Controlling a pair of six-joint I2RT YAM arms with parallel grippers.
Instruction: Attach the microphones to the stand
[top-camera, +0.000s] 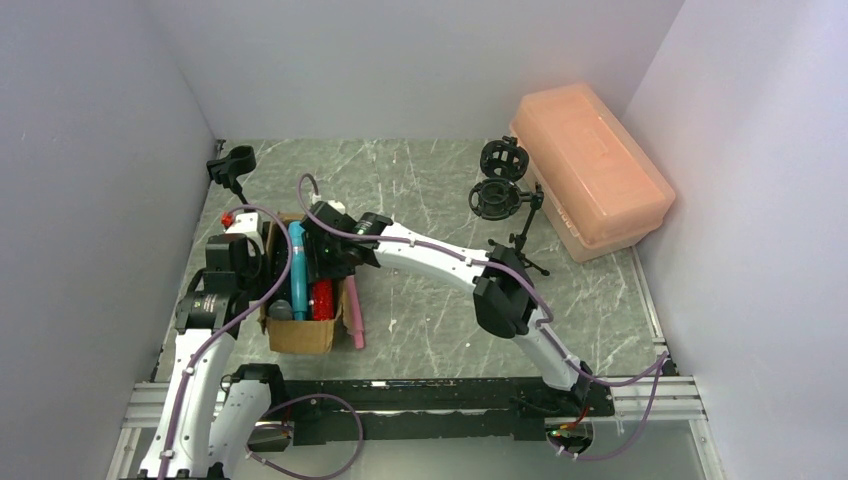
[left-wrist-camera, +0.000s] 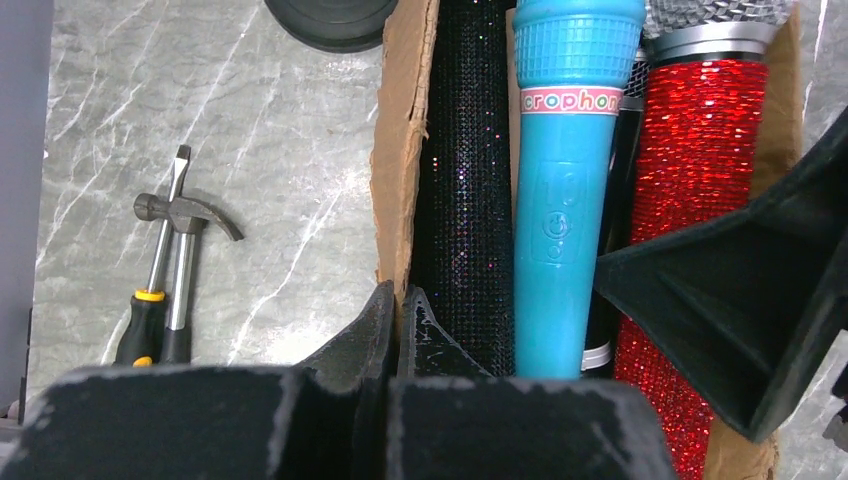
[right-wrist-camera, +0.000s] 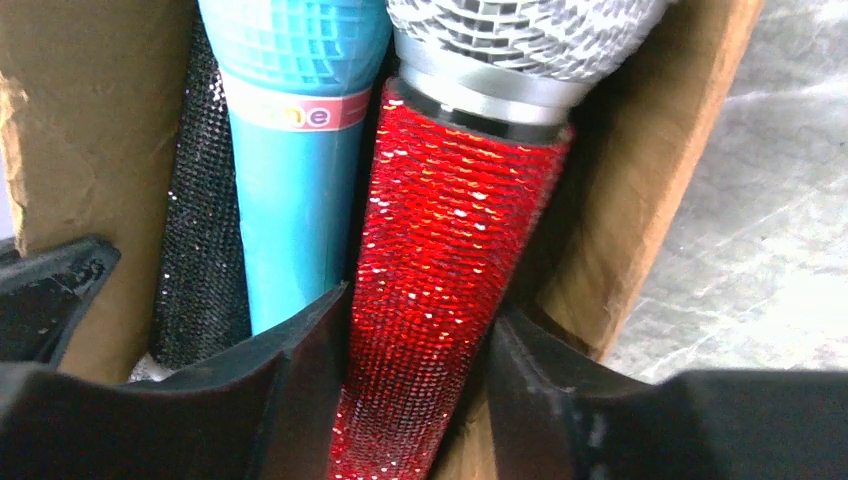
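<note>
Red glitter microphone (right-wrist-camera: 450, 200) sat between the closing fingers of my right gripper (right-wrist-camera: 418, 310), while my left gripper (left-wrist-camera: 398, 300) clamped the box (left-wrist-camera: 395, 150) wall steady.

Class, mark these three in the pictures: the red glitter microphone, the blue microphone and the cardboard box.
red glitter microphone (right-wrist-camera: 440, 260), right wrist view, sparkly handle.
blue microphone (left-wrist-camera: 560, 200), left wrist view, handle.
cardboard box (left-wrist-camera: 398, 150), left wrist view, left wall's torn edge.
</note>
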